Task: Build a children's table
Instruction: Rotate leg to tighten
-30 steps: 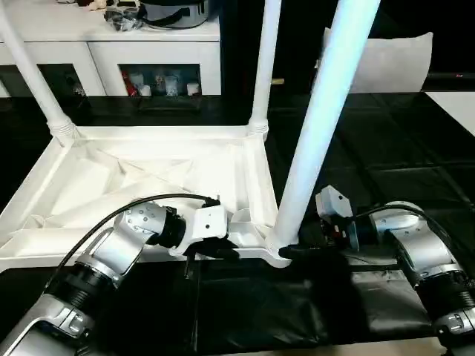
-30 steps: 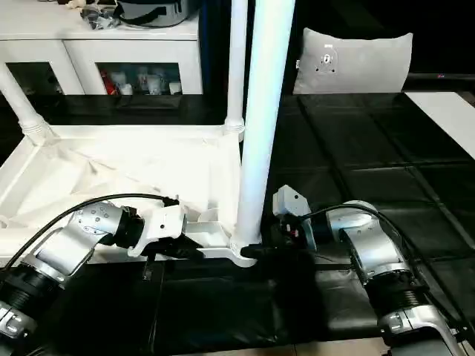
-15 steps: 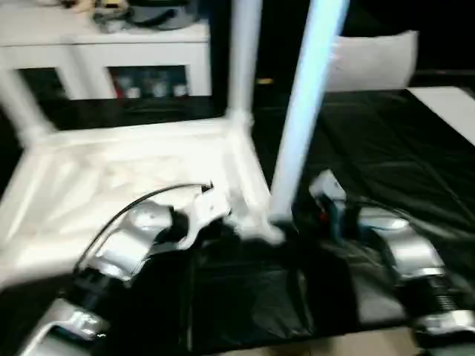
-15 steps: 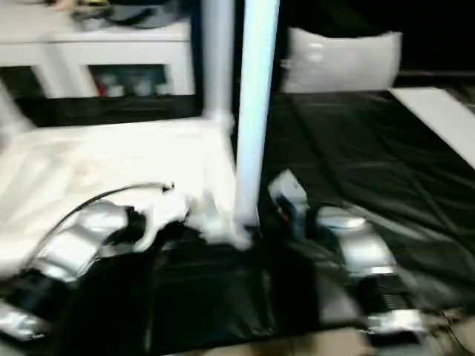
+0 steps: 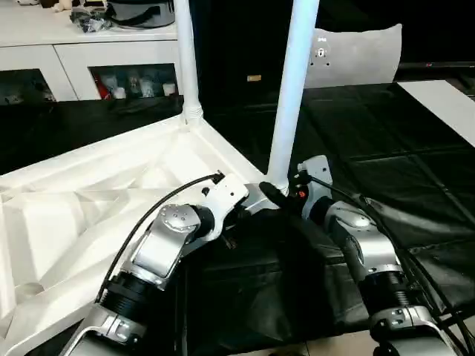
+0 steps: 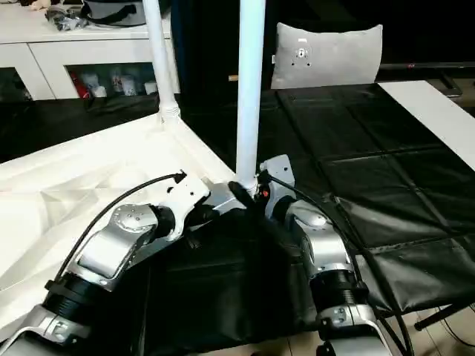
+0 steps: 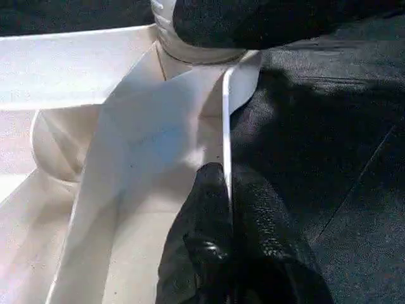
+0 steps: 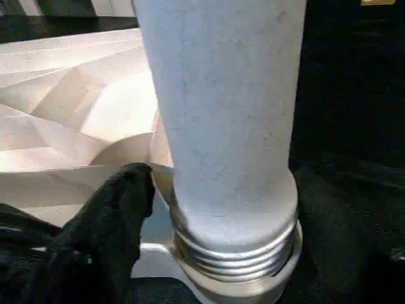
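- Children's table, white plastic tabletop (image 5: pixel 111 200) lying underside up on the black mat (image 5: pixel 415 148), ribs showing; its near corner points toward the robot, between the two grippers.
- Left gripper (image 7: pixel 228 209): black fingers pinched tight on the thin upright rim of the tabletop, just short of the near corner socket.
- Right gripper (image 5: pixel 276 194): at the base of the near white tapered tubular leg (image 5: pixel 293 89). One black finger (image 8: pixel 107 221) shows beside the threaded collar; whether the jaws are clamped on the leg or standing off it I cannot tell.
- Near leg stands upright in the near corner socket; several thread rings above the socket mouth are exposed in the right wrist view. Judgement: not screwed fully home.
- Second white tubular leg (image 5: pixel 185 59) upright in the far corner socket, at the tabletop's far edge.
- Progress, as a judgement: two legs visibly in place, the near one likely needing final tightening. The tabletop's other corners run past the picture's left edge, so their state is unknown. The table must be turned upright at the end.
- Grey cushion (image 5: pixel 356 55) leans at the far edge of the mat, well apart from the work.
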